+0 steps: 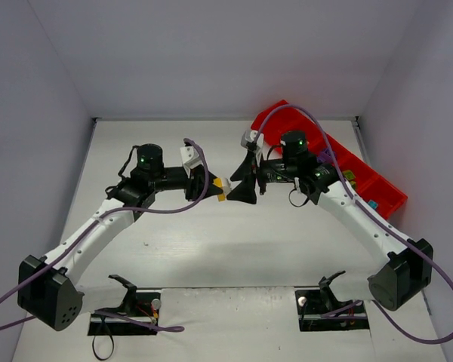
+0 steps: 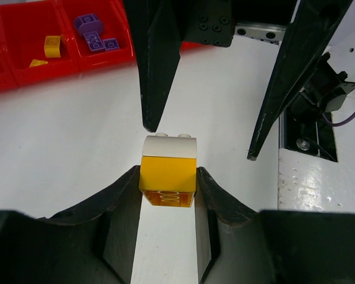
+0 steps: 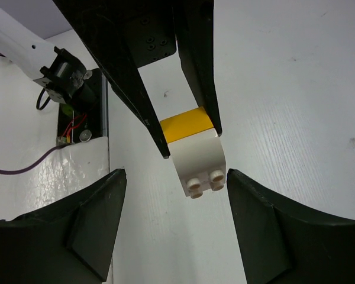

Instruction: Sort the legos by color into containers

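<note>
- Yellow lego [image 2: 168, 184], joined to a white lego [image 2: 170, 146], is pinched by the left gripper [image 2: 168, 173].
- Right gripper [image 3: 174, 177], spread, flanks the white one, likely to separate them.

Both arms reach inward, left claw [image 2: 168, 180] clamped on a brick [image 2: 168, 168], right claw [image 3: 174, 177] spread wide facing it.

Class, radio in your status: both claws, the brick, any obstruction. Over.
Left claw shut on yellow brick, white brick joined to its far end. Right claw open, white brick at its mouth. Nothing else between the claws.
</note>
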